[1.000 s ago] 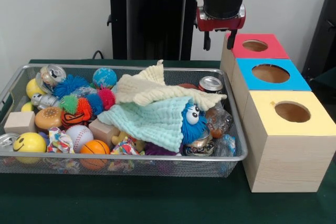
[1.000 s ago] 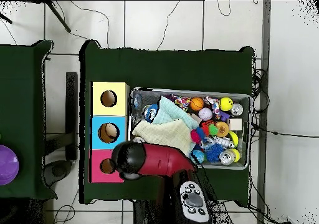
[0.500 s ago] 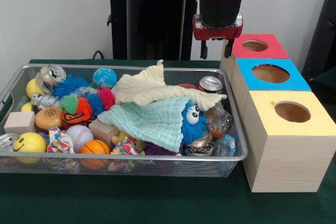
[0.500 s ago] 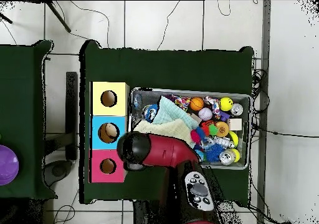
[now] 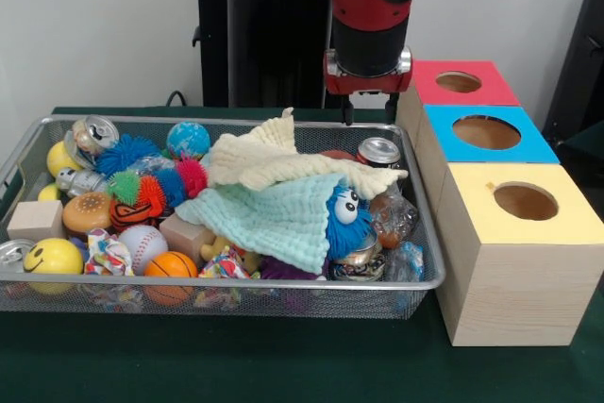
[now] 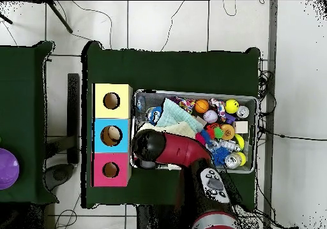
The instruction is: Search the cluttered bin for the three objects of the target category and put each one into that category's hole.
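The green surface carries a wire mesh bin heaped with toys, and along the bin's right side a row of three wooden boxes: red-topped, blue-topped and yellow-topped, each with a round hole. A cream cloth and a mint cloth cover the bin's middle. A soda can stands near the bin's far right corner.

The gripper hangs over that corner, fingers fully open and empty. A second ago it was beside the red-topped box; it has swung over the bin. This looks like the search step; next probably a descent onto the can.
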